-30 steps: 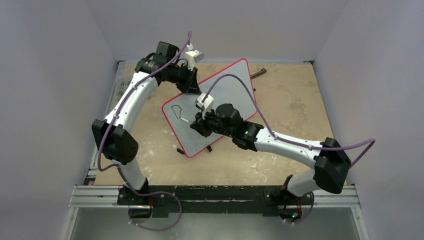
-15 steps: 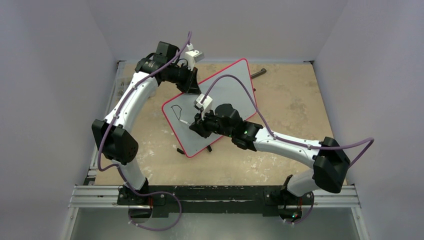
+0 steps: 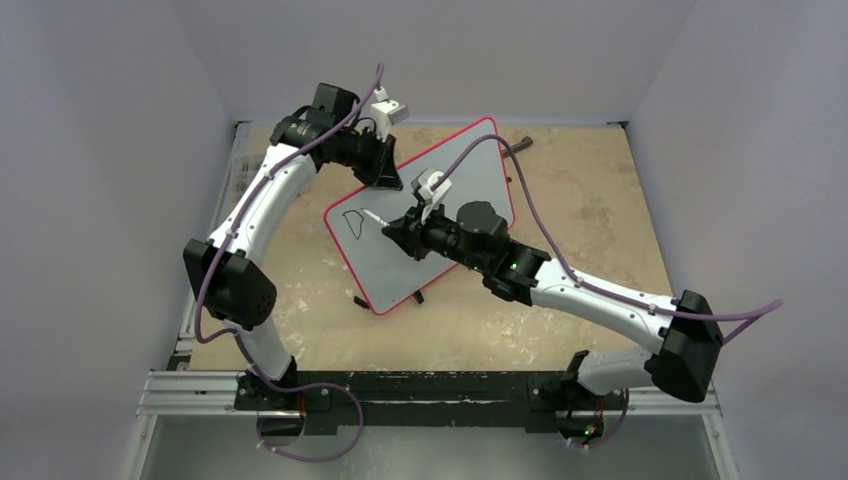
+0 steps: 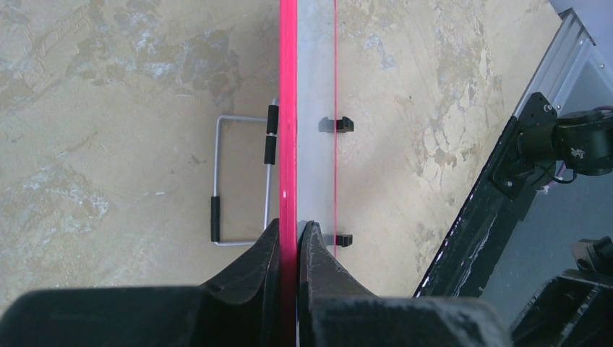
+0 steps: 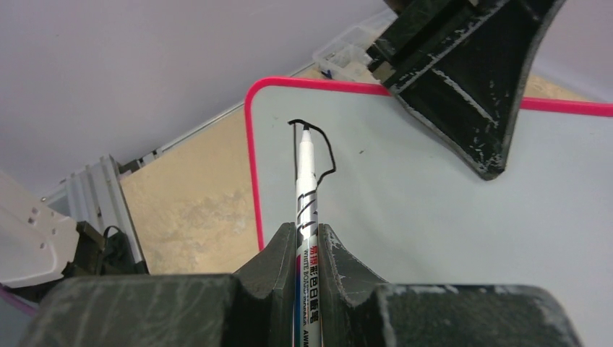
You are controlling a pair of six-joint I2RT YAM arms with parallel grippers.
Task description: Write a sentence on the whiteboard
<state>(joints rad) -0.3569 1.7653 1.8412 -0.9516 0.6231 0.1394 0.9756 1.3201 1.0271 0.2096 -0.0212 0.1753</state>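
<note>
We are on the first letter. Of the sentence (image 5: 331,153), only one black looped stroke shows, near a corner of the flat white red-rimmed whiteboard (image 3: 390,268). The whiteboard seems propped at a tilt on the tan mottled worktop (image 3: 600,220).

The right claw (image 5: 307,230) pinches a slim white marker pen (image 5: 306,170), whose black tip is lifted clear of that stroke. To write well, we judge the tip needs light, even pressure and short strokes, working away from the fresh ink.

The left claw (image 4: 289,225) is clamped on the whiteboard's red rim to steady it, and that hold should be firm. Its black finger hangs close over the writing area and may crowd later words.

Behind the whiteboard stands a silver wire stand (image 4: 242,181), and small black clips (image 4: 345,124) are at the board's lower front edge.
</note>
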